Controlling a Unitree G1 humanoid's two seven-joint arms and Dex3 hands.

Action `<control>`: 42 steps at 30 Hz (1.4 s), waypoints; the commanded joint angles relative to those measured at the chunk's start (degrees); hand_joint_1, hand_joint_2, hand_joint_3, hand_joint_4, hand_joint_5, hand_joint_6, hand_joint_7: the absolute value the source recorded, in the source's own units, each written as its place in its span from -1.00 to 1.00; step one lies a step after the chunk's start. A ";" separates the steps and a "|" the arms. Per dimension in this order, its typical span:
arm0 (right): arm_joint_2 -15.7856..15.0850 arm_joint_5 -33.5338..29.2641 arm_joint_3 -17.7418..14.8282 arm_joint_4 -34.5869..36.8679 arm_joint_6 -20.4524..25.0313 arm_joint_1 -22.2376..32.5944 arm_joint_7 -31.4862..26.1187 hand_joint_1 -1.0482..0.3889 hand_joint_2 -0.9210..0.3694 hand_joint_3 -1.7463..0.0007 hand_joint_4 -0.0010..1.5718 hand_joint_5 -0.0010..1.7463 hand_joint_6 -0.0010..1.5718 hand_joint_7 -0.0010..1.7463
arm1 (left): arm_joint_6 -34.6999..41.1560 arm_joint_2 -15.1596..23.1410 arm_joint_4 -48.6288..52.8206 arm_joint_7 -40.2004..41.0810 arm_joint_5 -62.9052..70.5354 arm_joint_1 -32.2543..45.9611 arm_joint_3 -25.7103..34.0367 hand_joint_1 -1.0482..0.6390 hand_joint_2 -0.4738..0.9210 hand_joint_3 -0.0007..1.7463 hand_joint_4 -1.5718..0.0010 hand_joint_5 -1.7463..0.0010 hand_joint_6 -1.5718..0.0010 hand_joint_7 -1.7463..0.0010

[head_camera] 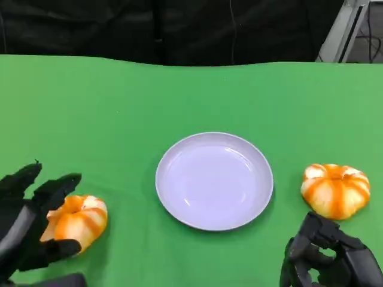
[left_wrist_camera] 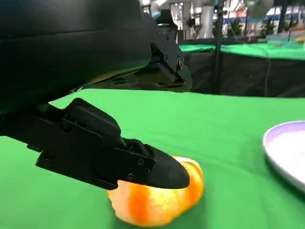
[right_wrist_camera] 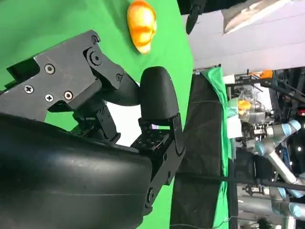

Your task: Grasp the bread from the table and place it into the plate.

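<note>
- Round, shallow, pale lilac plate at the middle of the green-covered worktop, nothing in it; rim seen again at the edge of the left wrist view.
- Orange-and-white striped, knot-shaped bread roll on the robot's left, lying on the green cloth, well apart from the plate.
- Black many-fingered left hand wide open about that roll: fingers over its far side, another black digit towards its near side.
- Left wrist view: one black finger in front of the same roll, roll resting on the cloth, not lifted.
- Second orange-and-white striped bread roll on the robot's right, also on the cloth, near the plate's right rim but not touching it.
- Black right hand low at the near right, just beside that second roll, on its near side; fingers curled inward with nothing between them.
- Right wrist view: black fingers of the right hand bent in, an orange roll lying apart beyond them on the green cloth.
- Dark backdrop behind the far edge of the worktop; grey metal frame at the far right corner.
</note>
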 commanded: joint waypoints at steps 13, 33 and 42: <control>-0.26 0.03 0.01 -0.12 -0.32 -0.08 -0.29 0.25 -0.45 -0.38 0.07 1.00 -0.14 0.93 | 3.06 3.12 8.77 3.64 -0.22 -4.35 -6.33 -0.72 1.00 -0.82 0.64 0.98 0.42 1.00; -0.39 0.02 0.05 -0.43 -0.27 0.06 -0.62 0.26 -0.43 -0.41 0.07 1.00 -0.12 0.92 | 6.66 3.97 12.35 1.75 -0.22 -5.64 -11.43 -0.73 1.00 -0.74 0.59 0.97 0.42 0.99; -0.39 0.04 0.14 -0.77 0.04 0.18 -0.75 0.26 -0.42 -0.41 0.07 1.00 -0.13 0.93 | 9.57 3.33 19.12 1.03 -1.00 -9.71 -14.87 -0.73 1.00 -0.74 0.56 0.97 0.40 0.99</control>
